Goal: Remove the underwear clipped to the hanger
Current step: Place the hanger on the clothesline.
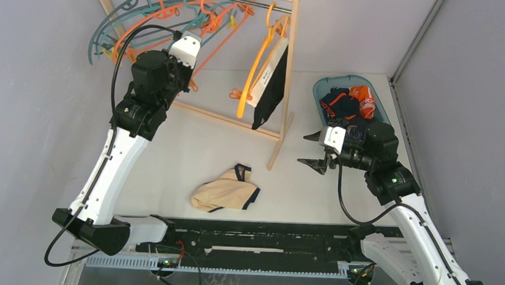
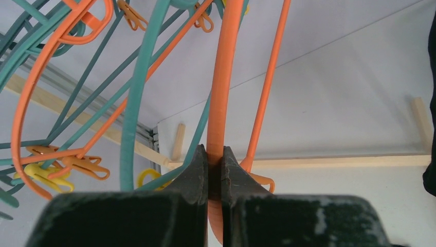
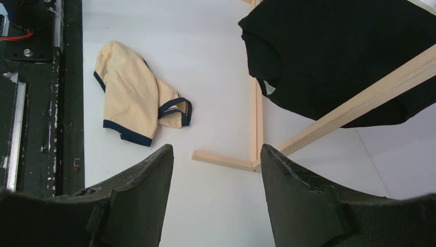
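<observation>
The left gripper (image 2: 215, 154) is clenched on an orange hanger (image 2: 221, 92) at the left end of the wooden rack (image 1: 291, 54). The right gripper (image 3: 216, 149) gapes empty beside its foot. Black underwear (image 1: 271, 92) hangs at its right end.

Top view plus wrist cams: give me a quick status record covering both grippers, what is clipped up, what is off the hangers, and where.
left gripper: shut on an orange hanger among the hangers on the rack
right gripper: open, empty, above the table beside the basket
clipped: black underwear hanging from an amber hanger at the rack's right end
on table: beige briefs with navy trim, lying loose in front of the rack
in basket: navy and orange briefs, far right
</observation>
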`<control>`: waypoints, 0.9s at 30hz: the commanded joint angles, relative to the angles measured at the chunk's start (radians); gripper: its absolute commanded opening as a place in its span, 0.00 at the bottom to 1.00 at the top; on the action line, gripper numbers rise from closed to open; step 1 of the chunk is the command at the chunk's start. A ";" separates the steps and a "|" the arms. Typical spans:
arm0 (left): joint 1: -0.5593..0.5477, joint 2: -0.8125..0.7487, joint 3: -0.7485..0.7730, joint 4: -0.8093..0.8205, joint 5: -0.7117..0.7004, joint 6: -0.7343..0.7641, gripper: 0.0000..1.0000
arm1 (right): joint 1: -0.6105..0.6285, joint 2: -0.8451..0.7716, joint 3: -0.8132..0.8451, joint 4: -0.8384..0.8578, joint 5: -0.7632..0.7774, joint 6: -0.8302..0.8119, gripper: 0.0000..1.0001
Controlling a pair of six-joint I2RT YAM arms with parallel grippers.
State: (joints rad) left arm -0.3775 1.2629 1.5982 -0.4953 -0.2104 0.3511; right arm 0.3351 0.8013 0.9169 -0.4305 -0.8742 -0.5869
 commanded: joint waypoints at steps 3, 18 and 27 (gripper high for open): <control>0.001 -0.003 0.015 -0.021 -0.065 0.019 0.03 | -0.005 -0.008 0.002 0.005 -0.016 -0.005 0.62; 0.004 -0.114 -0.032 -0.082 0.019 0.010 0.46 | -0.005 0.002 0.003 0.003 -0.015 -0.007 0.62; 0.004 -0.249 -0.078 -0.159 0.114 -0.008 0.67 | -0.005 0.010 -0.003 0.009 -0.016 -0.003 0.62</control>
State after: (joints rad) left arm -0.3767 1.0786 1.5463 -0.6254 -0.1619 0.3538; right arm 0.3351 0.8139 0.9169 -0.4309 -0.8742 -0.5873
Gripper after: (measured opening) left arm 0.646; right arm 0.623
